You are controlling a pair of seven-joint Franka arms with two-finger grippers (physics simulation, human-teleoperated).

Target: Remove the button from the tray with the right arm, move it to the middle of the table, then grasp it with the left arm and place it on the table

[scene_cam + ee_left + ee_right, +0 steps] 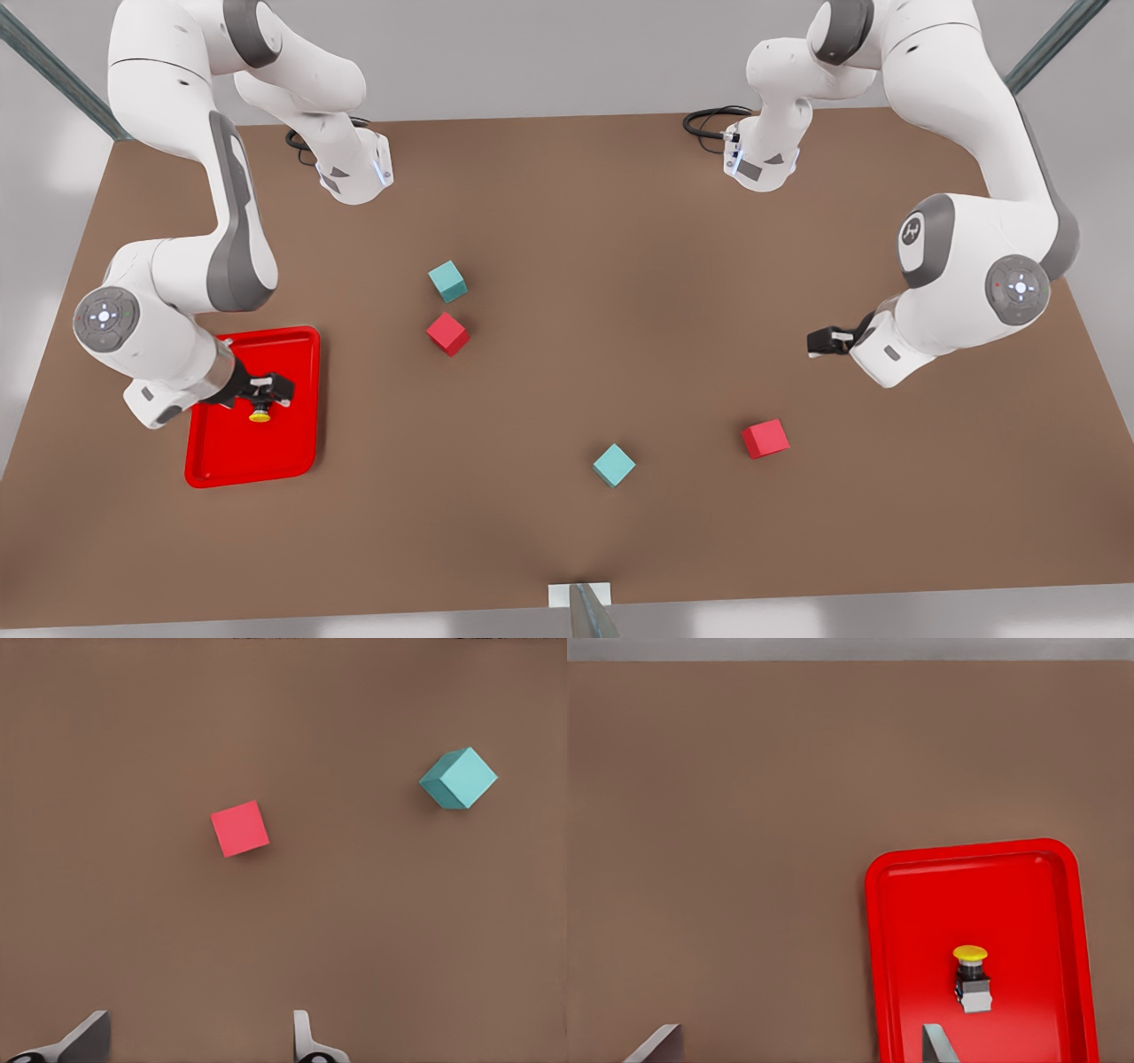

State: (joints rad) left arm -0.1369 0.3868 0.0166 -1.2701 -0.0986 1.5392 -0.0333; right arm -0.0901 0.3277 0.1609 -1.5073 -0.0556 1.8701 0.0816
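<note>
- The button (971, 976) lies inside the tray (301, 346), yellow cap toward the tray's front rim.
- The right gripper (266, 390) hovers above it, fingers spread, holding nothing.
- The left gripper (819, 341) waits over the table (620, 221), fingers apart, empty.

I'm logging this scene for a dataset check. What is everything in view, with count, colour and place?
button: one, yellow cap on a black base, inside the tray, under the right gripper.
tray: one, bright red, on the table at the front view's left.
red cubes: two, one near the table's middle, one toward the front view's right.
teal cubes: two, one just behind the middle red cube, one near the front edge.
table: one, brown.
cables: black, at the far edge by each arm's base.
right gripper: black, open, over the tray.
left gripper: black, open, waiting above bare table at the front view's right.
</note>
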